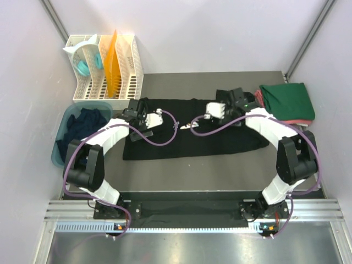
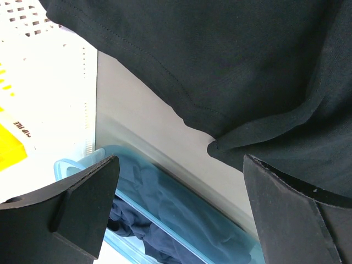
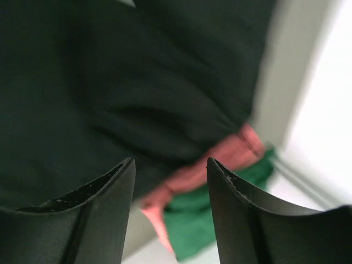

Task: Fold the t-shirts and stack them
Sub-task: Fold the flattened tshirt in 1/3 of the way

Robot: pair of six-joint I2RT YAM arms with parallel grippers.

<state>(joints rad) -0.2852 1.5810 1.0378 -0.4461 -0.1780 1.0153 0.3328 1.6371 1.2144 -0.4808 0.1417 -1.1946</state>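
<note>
Black cloth sits beyond my jaws: my left gripper (image 2: 180,165) gapes wide and empty at the hem of the black t-shirt (image 1: 209,146), my right gripper (image 3: 170,162) parted, holding nothing. That shirt lies spread mid-table; a green t-shirt (image 1: 289,99) rests folded on a pinkish-red t-shirt (image 3: 187,179), far right.

Both arms reach inward, left gripper (image 2: 181,165) spread wide, right gripper (image 3: 170,165) seemingly parted.
</note>
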